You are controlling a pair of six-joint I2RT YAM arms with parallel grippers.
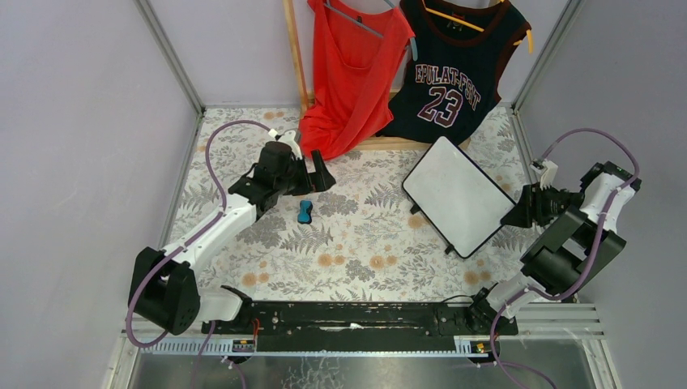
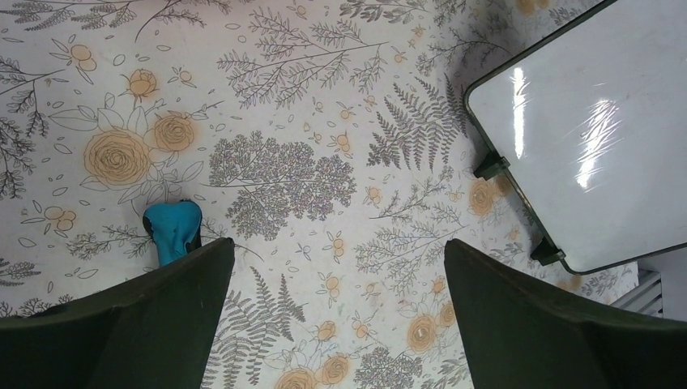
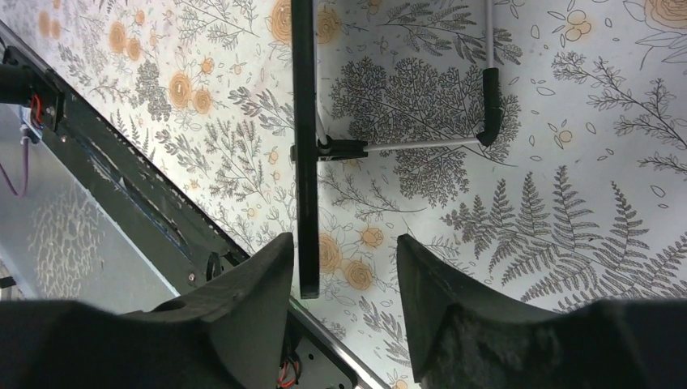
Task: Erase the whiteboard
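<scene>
The whiteboard lies tilted at the right of the floral table, and its white face shows no marks. In the left wrist view the whiteboard fills the upper right corner. My right gripper is at its lower right edge. In the right wrist view the gripper is open. The board's black edge runs between the fingers, close to the left one, with a gap on both sides. My left gripper hangs wide open over the table, holding nothing. A small blue eraser lies on the cloth just beside its left finger.
A red top and a navy jersey hang on a wooden rack at the back. The black base rail runs along the near edge. Grey walls close both sides. The board's metal leg rests on the cloth.
</scene>
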